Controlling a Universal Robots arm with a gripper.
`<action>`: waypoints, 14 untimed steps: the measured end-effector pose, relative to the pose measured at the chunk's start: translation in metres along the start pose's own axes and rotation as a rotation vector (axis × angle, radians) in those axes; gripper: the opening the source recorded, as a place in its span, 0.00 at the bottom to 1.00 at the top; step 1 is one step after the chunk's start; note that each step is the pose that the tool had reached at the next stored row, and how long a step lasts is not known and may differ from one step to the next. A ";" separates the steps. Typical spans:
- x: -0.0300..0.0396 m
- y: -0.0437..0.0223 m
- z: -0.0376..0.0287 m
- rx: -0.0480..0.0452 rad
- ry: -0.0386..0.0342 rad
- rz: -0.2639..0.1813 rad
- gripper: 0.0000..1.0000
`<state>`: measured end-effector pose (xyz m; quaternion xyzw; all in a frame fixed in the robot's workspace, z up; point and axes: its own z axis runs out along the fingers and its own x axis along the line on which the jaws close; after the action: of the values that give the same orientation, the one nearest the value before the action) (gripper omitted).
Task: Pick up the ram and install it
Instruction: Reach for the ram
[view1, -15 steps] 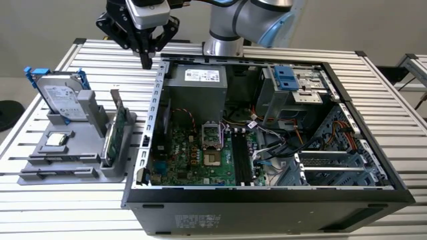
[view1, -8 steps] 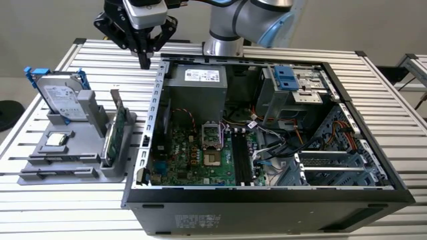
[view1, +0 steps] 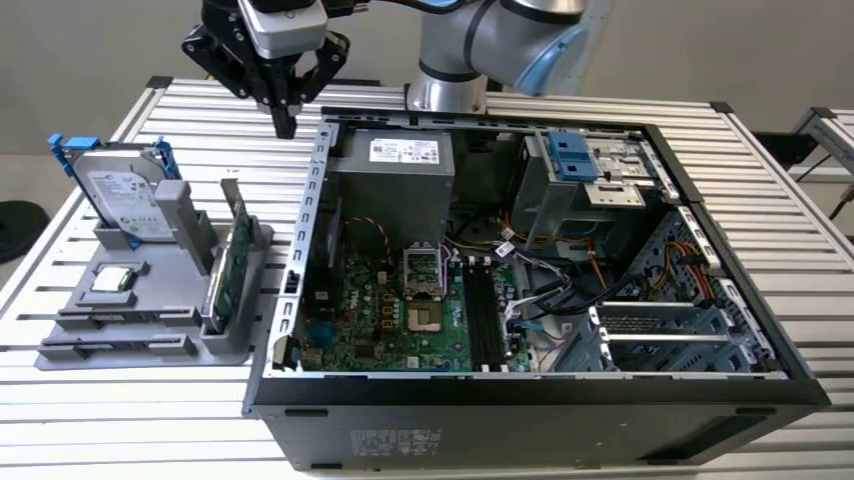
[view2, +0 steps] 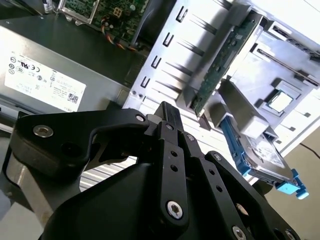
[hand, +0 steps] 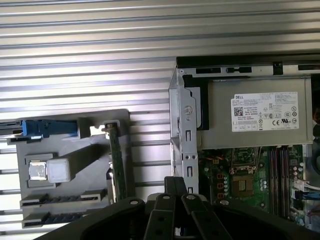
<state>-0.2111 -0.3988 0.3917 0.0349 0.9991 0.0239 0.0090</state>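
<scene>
Exterior view: my gripper (view1: 284, 130) hangs fingers-down over the slatted table (view1: 134, 420), between the gray fixture (view1: 227, 345) and the open computer case (view1: 534, 400), touching neither.
Gripper state: the fingers are pressed together in both wrist views, with nothing between them.
Ram: I cannot pick out a blue stick for sure. Two long narrow slots (hand: 62, 199) at the fixture's end away from the hard drive (view1: 127, 195) hold dark strips, and I judge it may be one of those.
Why the fixture: it stands the drive and the green card (view1: 234, 265) on edge, I judge so that a top edge is free for my fingers to close on. A processor chip (view1: 114, 278) lies flat in its own pocket.
Why the case lies open: it is on its side with the lid off, so the motherboard's memory slots (view1: 483, 315) face up and can be reached from above.
Writing: a white printed label (view1: 403, 150) sits on the power supply (view1: 394, 190), another on the drive's face, and a sticker (view1: 394, 440) on the case's near wall. I leave the print unread.
</scene>
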 end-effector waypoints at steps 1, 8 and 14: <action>0.0007 -0.0001 0.0000 -0.0001 -0.0001 0.000 0.00; 0.0056 -0.0004 0.0001 -0.0001 0.0000 0.000 0.00; 0.0096 -0.0007 0.0002 -0.0002 0.0000 0.000 0.00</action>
<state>-0.2207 -0.3988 0.3913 0.0349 0.9991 0.0240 0.0090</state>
